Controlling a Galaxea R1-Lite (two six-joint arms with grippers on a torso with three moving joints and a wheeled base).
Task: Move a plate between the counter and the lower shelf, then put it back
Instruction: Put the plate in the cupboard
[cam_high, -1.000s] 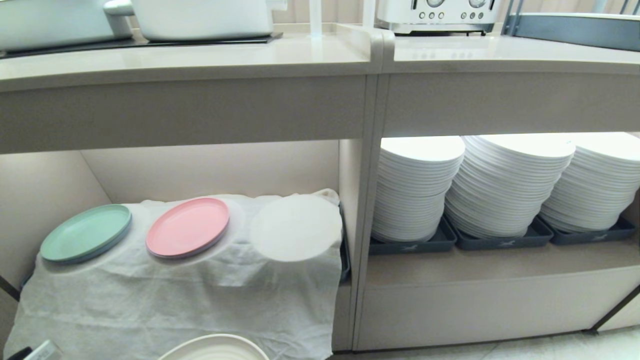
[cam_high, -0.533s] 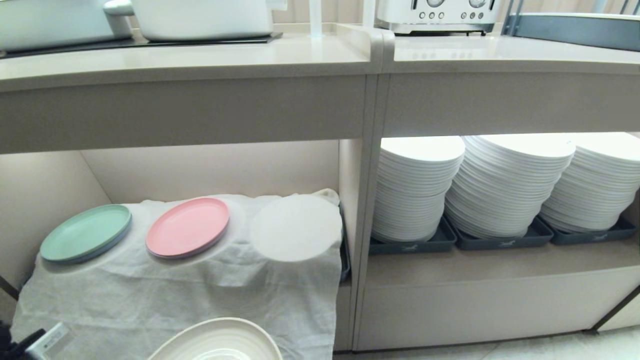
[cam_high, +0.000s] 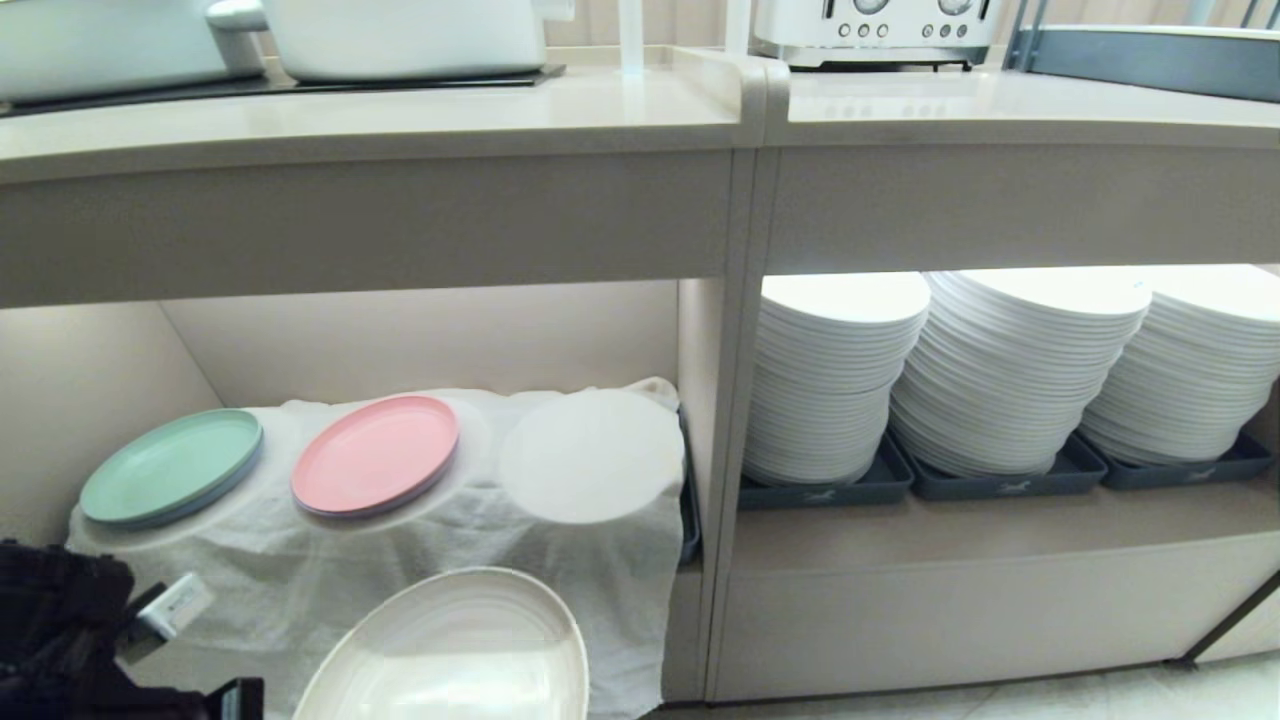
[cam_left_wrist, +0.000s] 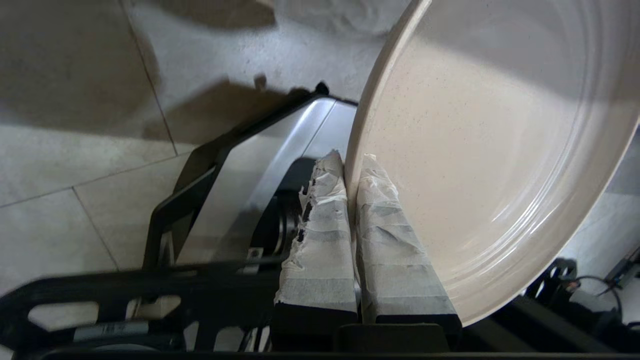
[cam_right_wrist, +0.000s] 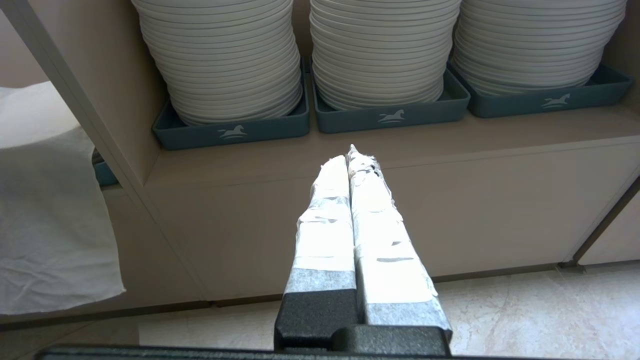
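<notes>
The cream plate (cam_high: 450, 650) hangs tilted low in front of the lower shelf's white cloth (cam_high: 400, 560), its inside facing up. My left gripper (cam_left_wrist: 350, 162) is shut on the plate (cam_left_wrist: 490, 150), one taped finger on each side of the rim. The left arm (cam_high: 60, 640) shows dark at the lower left of the head view. The counter (cam_high: 400, 115) runs above the shelf bay. My right gripper (cam_right_wrist: 350, 155) is shut on nothing and points at the bay with the white plate stacks.
A mint-green plate (cam_high: 172, 467) and a pink plate (cam_high: 375, 455) lie on the cloth, beside a round covered hump (cam_high: 592, 455). Tall white plate stacks (cam_high: 1010, 370) in dark trays fill the right bay. White pots (cam_high: 400, 35) and a toaster (cam_high: 870, 30) stand above.
The plate has risen into the head view from the bottom edge, toward the cloth. The left arm has come into view at the lower left. The right arm has not moved.
</notes>
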